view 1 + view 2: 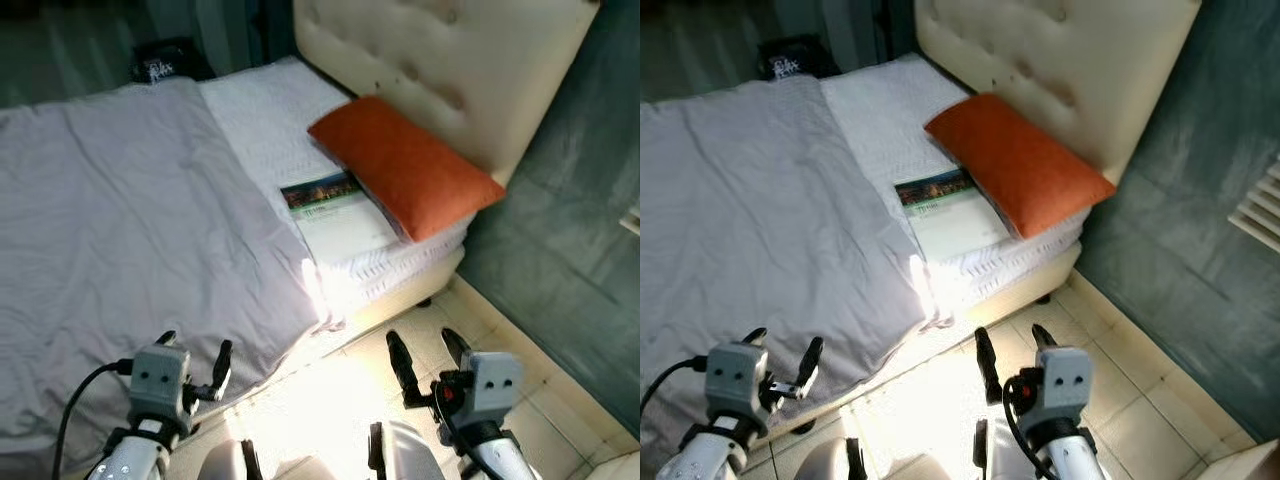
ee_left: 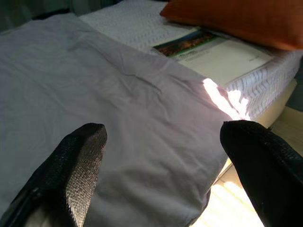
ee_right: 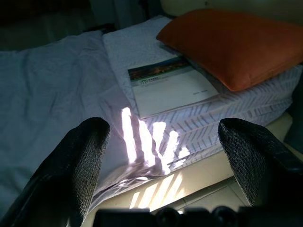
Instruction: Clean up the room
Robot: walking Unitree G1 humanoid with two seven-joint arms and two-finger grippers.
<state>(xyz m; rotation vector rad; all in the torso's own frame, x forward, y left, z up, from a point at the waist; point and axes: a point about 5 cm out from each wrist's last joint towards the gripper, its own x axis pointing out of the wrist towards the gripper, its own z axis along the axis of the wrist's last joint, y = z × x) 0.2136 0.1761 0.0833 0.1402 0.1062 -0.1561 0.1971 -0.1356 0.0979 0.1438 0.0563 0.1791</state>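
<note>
A book [image 1: 335,213] with a green and white cover lies flat on the white mattress near the bed's right edge, its far corner tucked under an orange pillow [image 1: 405,165]. A grey sheet [image 1: 130,220] covers the left part of the bed. My left gripper [image 1: 195,365] hovers open over the sheet's near edge. My right gripper [image 1: 428,355] is open above the floor, just short of the bed's corner. In the right wrist view the book [image 3: 168,85] lies ahead between the fingers [image 3: 78,165].
A cream padded headboard [image 1: 450,60] stands behind the pillow. A teal wall [image 1: 570,220] runs along the right, leaving a narrow strip of tiled floor [image 1: 500,330]. A dark object [image 1: 160,62] sits beyond the bed's far side.
</note>
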